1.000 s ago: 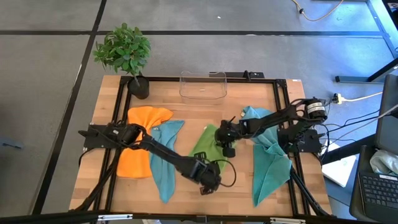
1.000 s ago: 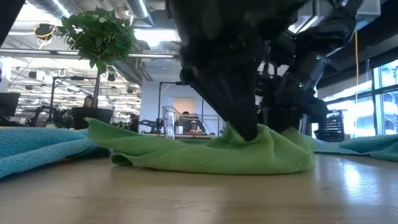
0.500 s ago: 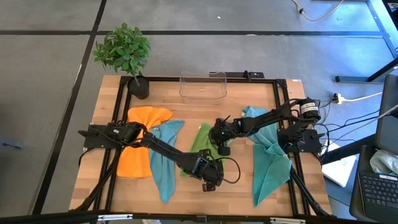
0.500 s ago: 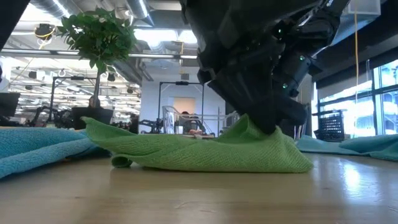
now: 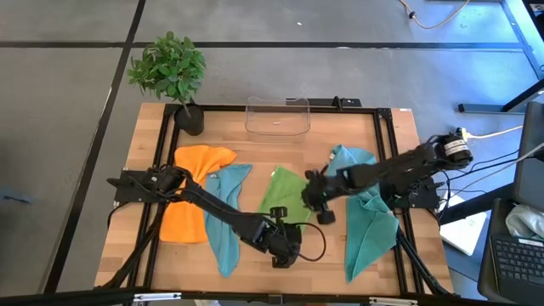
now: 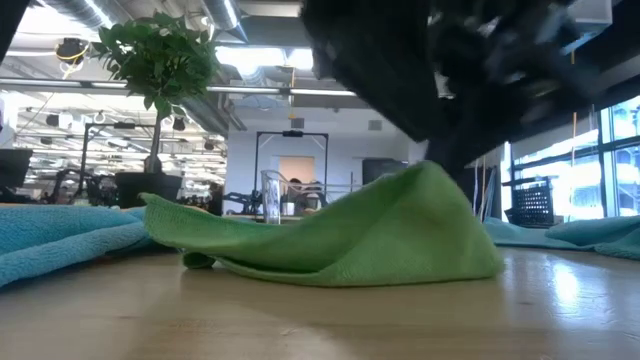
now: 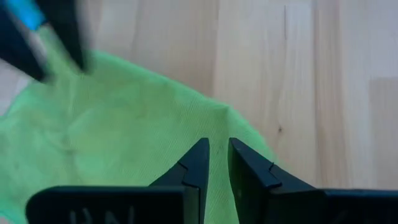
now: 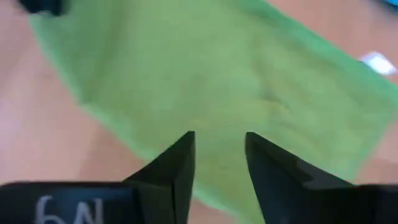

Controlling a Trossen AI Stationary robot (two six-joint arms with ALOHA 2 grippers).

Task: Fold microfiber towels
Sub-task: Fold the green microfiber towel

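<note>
While both arms reach inward, left gripper (image 7: 216, 163) narrowly parted, right gripper (image 8: 219, 163) parted wider, both empty above lime green towel (image 5: 285, 194).

So there's a leafy green potted plant (image 5: 170, 70) in a dark pot sitting at the far left corner of the wooden counter (image 5: 340, 251), and a clear plastic bin (image 5: 277, 116) parked along the far edge near the middle, well apart from the plant. Off the right side there's a tangle of cables (image 5: 489, 166) on the grey floor (image 5: 68, 127), plus a laptop keyboard (image 5: 518, 259) poking in at the corner. From the low view you get the plant (image 6: 160, 60) again in front of an open office.
</note>
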